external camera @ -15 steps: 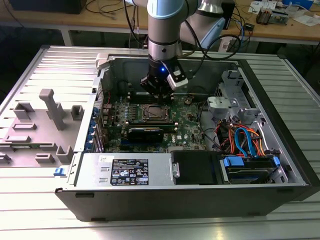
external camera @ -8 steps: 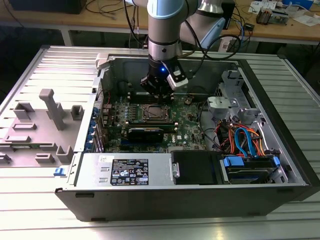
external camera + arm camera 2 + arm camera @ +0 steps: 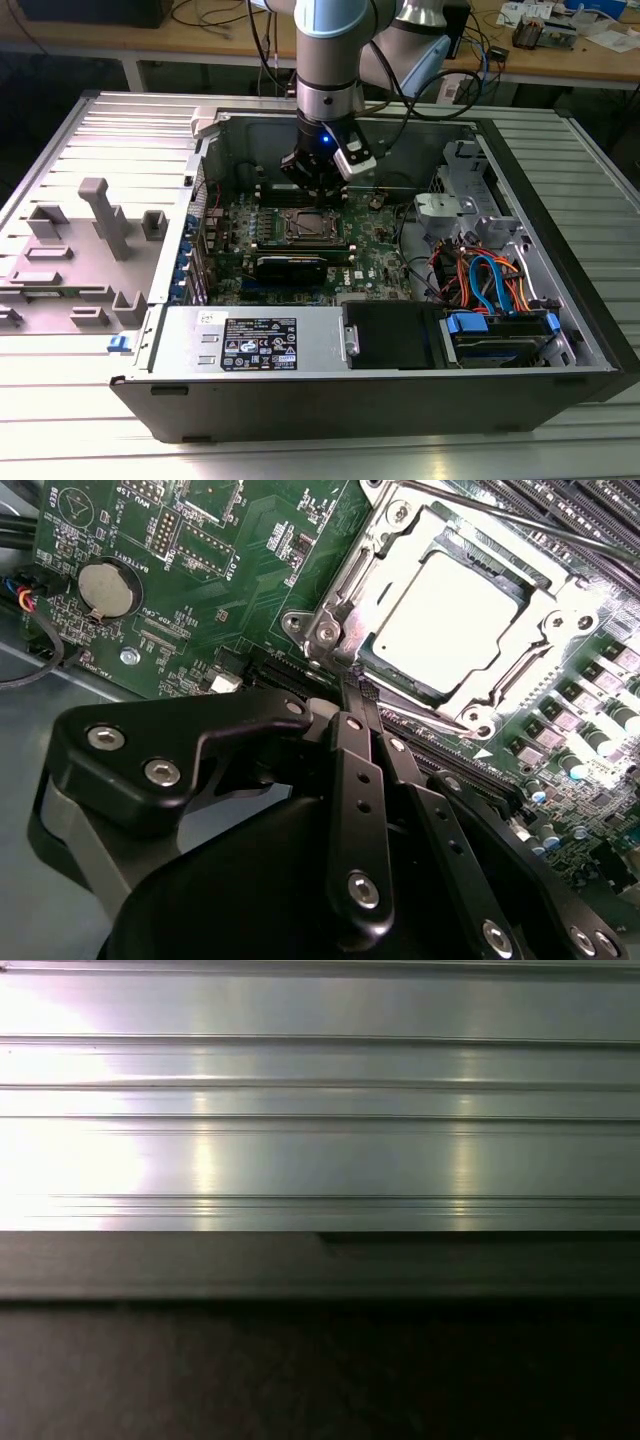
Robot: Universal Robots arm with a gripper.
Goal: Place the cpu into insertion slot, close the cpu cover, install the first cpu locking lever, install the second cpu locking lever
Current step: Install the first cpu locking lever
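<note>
Black gripper linkages take up the lower part of the second wrist view, its fingers pressed together to a narrow point with nothing between them, the tip just at the near edge of the cpu cover. Beyond it, upper right of that frame, the cpu lies seated in the insertion slot, the silvery frame down around it. Farther left sits a coin cell on the green motherboard. In the exterior view the arm stands over the open computer case, upper centre.
</note>
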